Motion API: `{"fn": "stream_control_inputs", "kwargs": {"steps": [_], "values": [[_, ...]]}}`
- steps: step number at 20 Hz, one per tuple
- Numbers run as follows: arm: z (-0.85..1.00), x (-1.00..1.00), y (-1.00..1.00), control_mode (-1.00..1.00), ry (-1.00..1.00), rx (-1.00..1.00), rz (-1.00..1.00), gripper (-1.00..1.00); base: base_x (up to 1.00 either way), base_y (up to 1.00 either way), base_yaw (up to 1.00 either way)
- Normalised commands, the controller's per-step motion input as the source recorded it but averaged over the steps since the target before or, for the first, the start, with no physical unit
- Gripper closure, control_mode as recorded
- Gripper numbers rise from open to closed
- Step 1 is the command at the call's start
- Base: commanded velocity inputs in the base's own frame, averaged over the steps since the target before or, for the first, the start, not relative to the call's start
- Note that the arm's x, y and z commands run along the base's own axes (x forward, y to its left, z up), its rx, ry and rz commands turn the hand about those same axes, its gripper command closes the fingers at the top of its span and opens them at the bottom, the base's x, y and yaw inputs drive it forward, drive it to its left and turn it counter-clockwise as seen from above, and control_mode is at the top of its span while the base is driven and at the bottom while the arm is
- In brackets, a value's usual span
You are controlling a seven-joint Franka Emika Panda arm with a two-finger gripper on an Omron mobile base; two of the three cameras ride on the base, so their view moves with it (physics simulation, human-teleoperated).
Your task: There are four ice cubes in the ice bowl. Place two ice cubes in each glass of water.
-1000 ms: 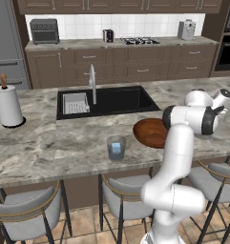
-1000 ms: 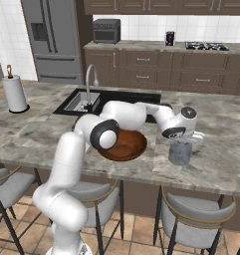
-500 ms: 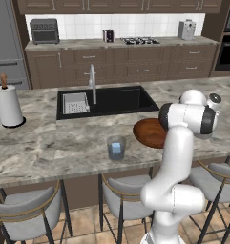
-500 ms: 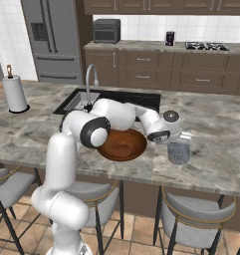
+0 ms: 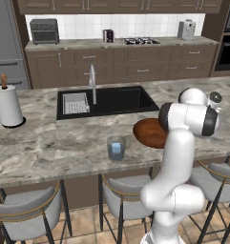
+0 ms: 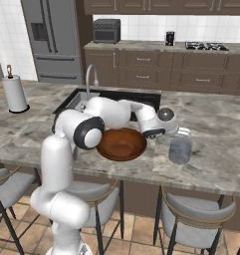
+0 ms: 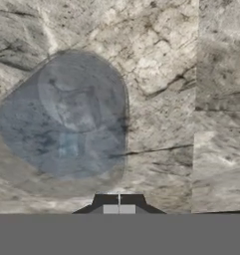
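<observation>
Wooden bowl (image 6: 120, 144) looks empty | ice in both glasses (image 5: 116, 148) (image 6: 180, 146), count unclear | gripper (image 7: 119, 201) closed, empty

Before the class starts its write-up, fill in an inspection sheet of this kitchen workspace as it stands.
Surface: grey-veined marble island counter with a black inset sink.
Job's things: wide reddish-brown wooden bowl, no cubes made out inside; short clear grey-blue tumbler holding a pale blue ice cube; second clear tumbler beside the bowl, with a pale cube seen in it from above.
Clutter: tall white paper-towel roll.
Grippers: tool shut, nothing between its tips, over the counter by the second tumbler.
Cables: nothing seen.
Surroundings: grey stools, dark brown cabinets, steel refrigerator.
</observation>
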Motion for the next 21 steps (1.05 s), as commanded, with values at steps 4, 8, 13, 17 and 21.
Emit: {"fn": "stream_control_inputs", "kwargs": {"steps": [4,8,13,17,21], "values": [[0.58,-0.04,0.00,-1.00,-0.10,0.00,-0.05,1.00,0.00,0.00,0.00],[0.90,-0.52,0.00,-1.00,-0.01,0.00,-0.01,1.00,0.00,0.00,0.00],[0.61,-0.72,0.18,-1.00,0.09,-0.01,0.00,1.00,0.00,0.00,0.00],[0.33,-0.61,0.89,-1.00,0.17,-0.11,0.06,1.00,0.00,0.00,0.00],[0.56,-0.56,1.00,-1.00,0.24,-0.16,0.18,1.00,0.00,0.00,0.00]]}}
